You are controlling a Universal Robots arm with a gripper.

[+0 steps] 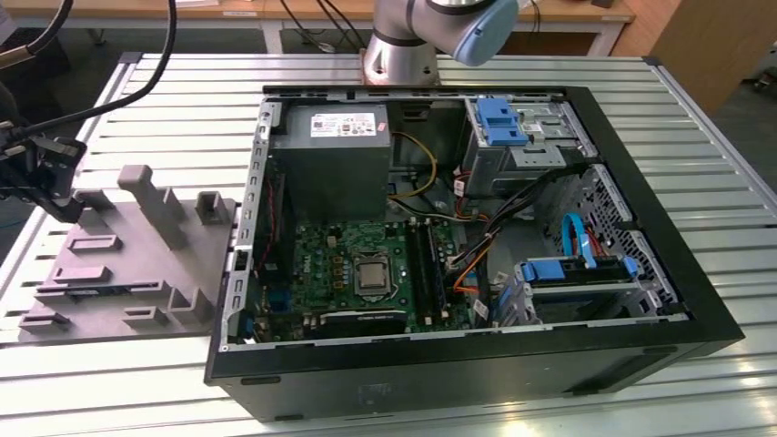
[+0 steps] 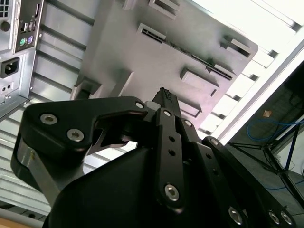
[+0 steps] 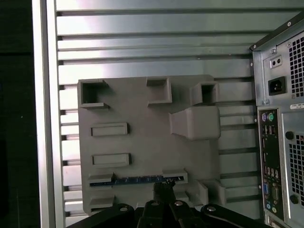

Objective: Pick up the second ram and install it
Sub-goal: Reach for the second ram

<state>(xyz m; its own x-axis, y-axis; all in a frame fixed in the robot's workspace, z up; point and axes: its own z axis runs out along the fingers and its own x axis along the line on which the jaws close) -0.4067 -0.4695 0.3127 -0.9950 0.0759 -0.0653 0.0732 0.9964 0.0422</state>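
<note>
Second ram (image 3: pixel 137 180), one blue stick in one grey fixture (image 3: pixel 142 142) (jaws narrow, empty)

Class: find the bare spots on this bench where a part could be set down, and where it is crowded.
Bare table slats lie on the exterior view's right of the case, and at that view's lower left, beside the grey fixture. Crowded: inside the case, and the fixture, where the gripper hovers near the ram.
</note>
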